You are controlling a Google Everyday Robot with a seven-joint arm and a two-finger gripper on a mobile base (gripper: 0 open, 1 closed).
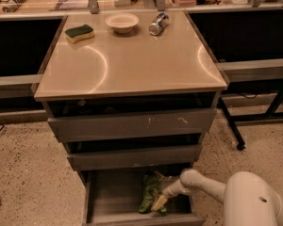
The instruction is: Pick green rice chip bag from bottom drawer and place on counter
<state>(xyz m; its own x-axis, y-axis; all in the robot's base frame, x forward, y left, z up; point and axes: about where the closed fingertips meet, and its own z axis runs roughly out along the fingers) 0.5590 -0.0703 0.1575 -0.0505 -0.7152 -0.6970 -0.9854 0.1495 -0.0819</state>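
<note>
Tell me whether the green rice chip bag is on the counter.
No, the green rice chip bag lies in the bottom drawer with the hand at it, not on the counter.

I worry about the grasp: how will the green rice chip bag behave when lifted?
Probably floppy: the green rice chip bag lies crumpled in the bottom drawer. Its glossy skin may slip. It looks light, so the hand, at its right edge, might push it.

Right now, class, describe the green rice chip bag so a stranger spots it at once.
Under the beige counter, look into the open bottom drawer. The green rice chip bag lies right of its middle, the gripper at its right edge. It is crumpled, unlike the blocky sponge up top.
</note>
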